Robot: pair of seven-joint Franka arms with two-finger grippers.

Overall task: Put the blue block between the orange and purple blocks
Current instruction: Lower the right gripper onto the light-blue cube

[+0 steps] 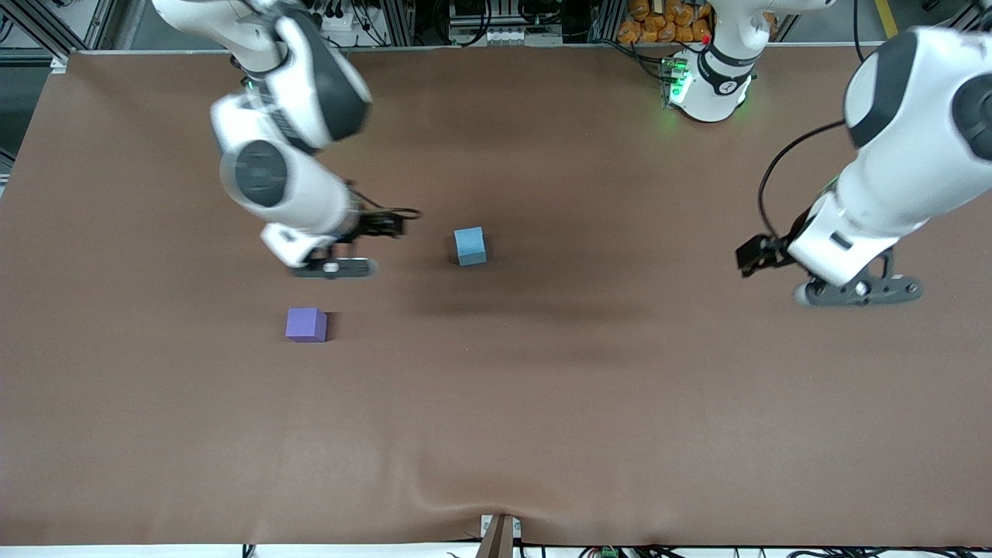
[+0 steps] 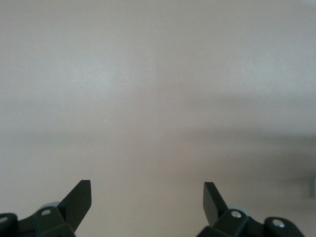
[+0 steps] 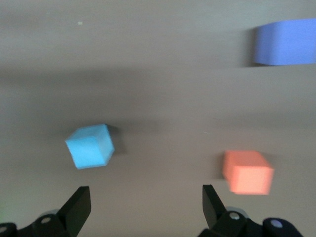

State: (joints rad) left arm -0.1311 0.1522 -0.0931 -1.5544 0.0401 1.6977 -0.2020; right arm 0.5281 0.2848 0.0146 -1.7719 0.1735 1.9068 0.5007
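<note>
The blue block (image 1: 470, 246) sat alone on the brown table (image 1: 542, 403), near the middle, with nothing gripping it. The purple block (image 1: 306, 324) lay nearer the front camera than the blue one and toward the right arm's end of the table, well apart from it. The orange block (image 3: 248, 172) showed only in the right wrist view, on the table apart from the blue block (image 3: 90, 146) and the purple block (image 3: 285, 42); in the front view the right arm hid it.

The right gripper (image 1: 335, 267) hung above the table between the blue and purple blocks, its fingers (image 3: 79, 203) spread wide and holding nothing. The left gripper (image 1: 859, 291) was moving over bare table at the left arm's end, well apart from all blocks, fingers (image 2: 80, 197) likewise parted and empty.
</note>
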